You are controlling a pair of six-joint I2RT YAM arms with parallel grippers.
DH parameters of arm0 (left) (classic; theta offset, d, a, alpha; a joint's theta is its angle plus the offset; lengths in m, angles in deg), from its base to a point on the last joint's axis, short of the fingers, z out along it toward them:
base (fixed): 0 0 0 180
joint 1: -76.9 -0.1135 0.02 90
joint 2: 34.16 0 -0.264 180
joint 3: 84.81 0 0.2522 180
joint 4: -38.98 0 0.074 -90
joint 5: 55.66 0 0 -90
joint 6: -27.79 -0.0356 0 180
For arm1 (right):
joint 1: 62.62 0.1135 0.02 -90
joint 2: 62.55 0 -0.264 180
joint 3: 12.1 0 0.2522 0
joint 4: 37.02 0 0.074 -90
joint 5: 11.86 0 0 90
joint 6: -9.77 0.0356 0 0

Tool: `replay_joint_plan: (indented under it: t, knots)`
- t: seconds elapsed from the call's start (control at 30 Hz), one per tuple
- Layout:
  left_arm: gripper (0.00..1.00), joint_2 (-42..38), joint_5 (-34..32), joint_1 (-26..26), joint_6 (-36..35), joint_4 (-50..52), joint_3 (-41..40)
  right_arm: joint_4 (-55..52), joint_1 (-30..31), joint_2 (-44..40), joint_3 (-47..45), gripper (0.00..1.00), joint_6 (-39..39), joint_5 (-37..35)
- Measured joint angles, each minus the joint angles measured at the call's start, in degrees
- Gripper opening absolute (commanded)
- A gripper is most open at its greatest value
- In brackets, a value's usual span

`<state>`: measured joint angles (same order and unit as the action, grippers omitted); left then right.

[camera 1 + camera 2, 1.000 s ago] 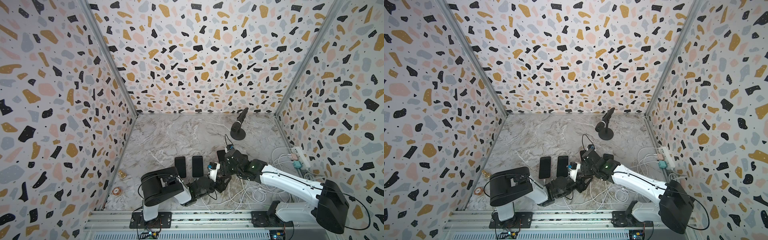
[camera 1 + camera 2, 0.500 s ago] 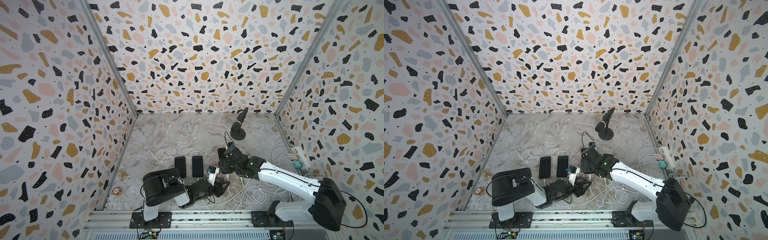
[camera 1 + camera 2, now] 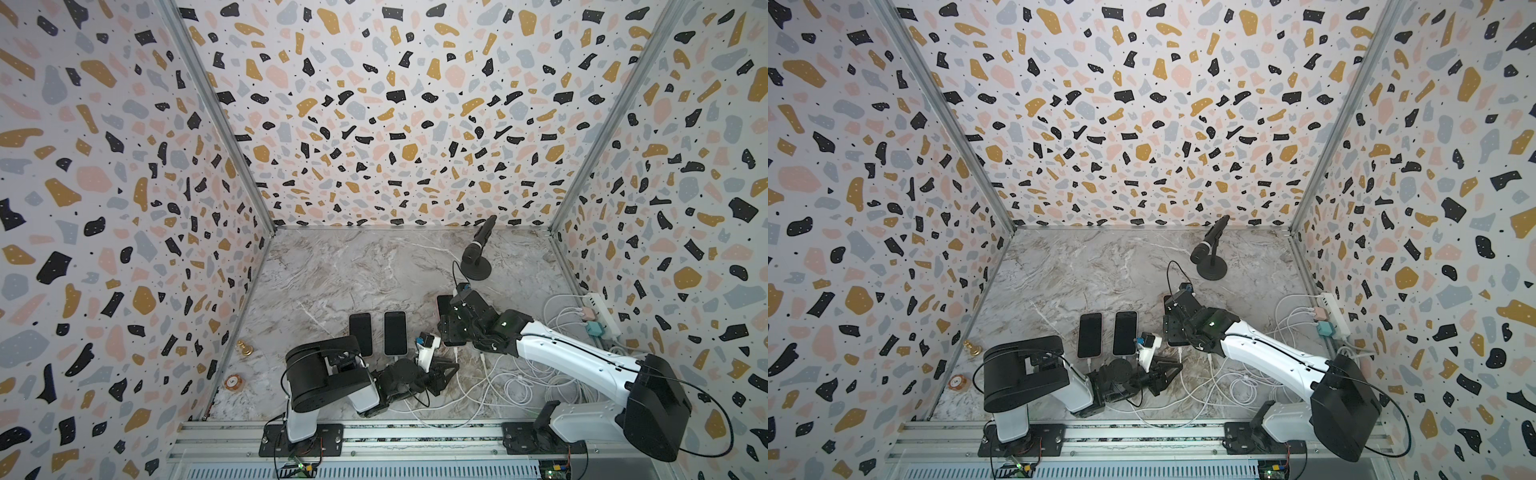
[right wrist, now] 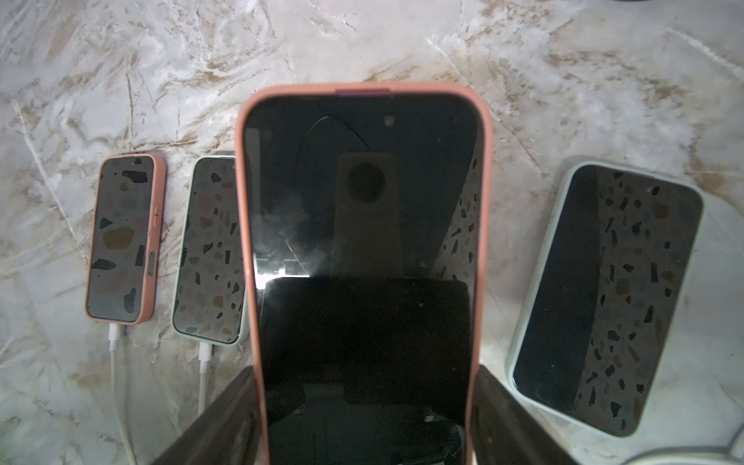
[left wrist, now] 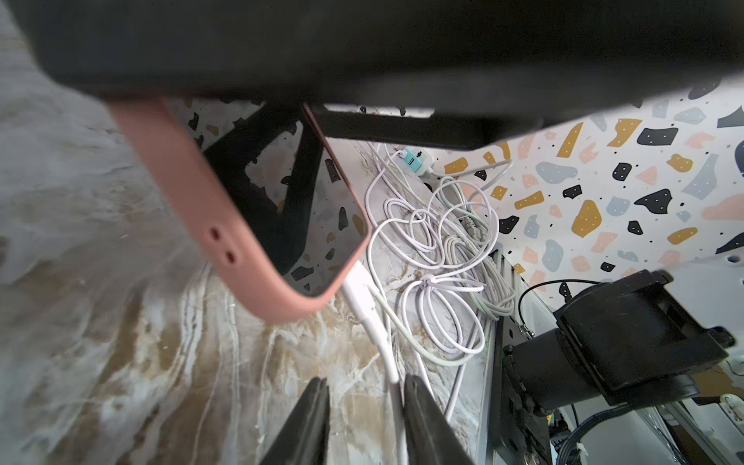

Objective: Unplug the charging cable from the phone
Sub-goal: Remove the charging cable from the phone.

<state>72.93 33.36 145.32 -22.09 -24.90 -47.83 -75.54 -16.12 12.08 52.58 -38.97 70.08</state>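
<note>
My right gripper (image 4: 366, 402) is shut on the sides of a pink-cased phone (image 4: 362, 225) with a dark screen, holding it tilted above the marble table. In both top views the arm covers most of this phone (image 3: 444, 307). The left wrist view shows the phone (image 5: 225, 225) with a white charging cable plug (image 5: 356, 292) in its lower end. The cable (image 5: 386, 354) runs down between the fingers of my left gripper (image 5: 364, 422). It lies against one finger (image 5: 422, 418), and the jaws stand apart, open. In a top view the left gripper (image 3: 442, 372) sits just in front of the held phone.
Two more phones (image 3: 360, 333) (image 3: 395, 332) lie plugged in to the left, and another phone (image 4: 604, 298) lies to the right. Coiled white cables (image 3: 519, 382) run to a power strip (image 3: 598, 311). A microphone on a stand (image 3: 476, 257) is behind.
The left gripper's jaws have come closer together around the cable. The right gripper holds the phone in nearly the same place.
</note>
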Motion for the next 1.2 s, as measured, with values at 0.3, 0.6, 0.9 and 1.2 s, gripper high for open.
replay_joint_plan:
  t: [0.3,0.6,0.9,1.2]
  knots:
    - [0.07,0.6,2.3,-0.3,0.6,-0.1,0.3,2.5,-1.4,-0.5,-1.9,0.00,-0.3,3.6]
    - [0.00,0.6,2.4,-0.3,1.0,0.0,0.4,3.2,-1.5,-1.2,-2.9,0.00,-0.1,3.5]
    - [0.00,0.5,0.5,0.7,1.0,1.5,0.4,4.0,-1.6,-0.5,-2.9,0.00,-0.8,3.1]
    - [0.00,0.5,-2.6,1.6,1.0,0.8,-0.7,4.2,-1.7,2.8,-1.4,0.00,-1.2,3.3]
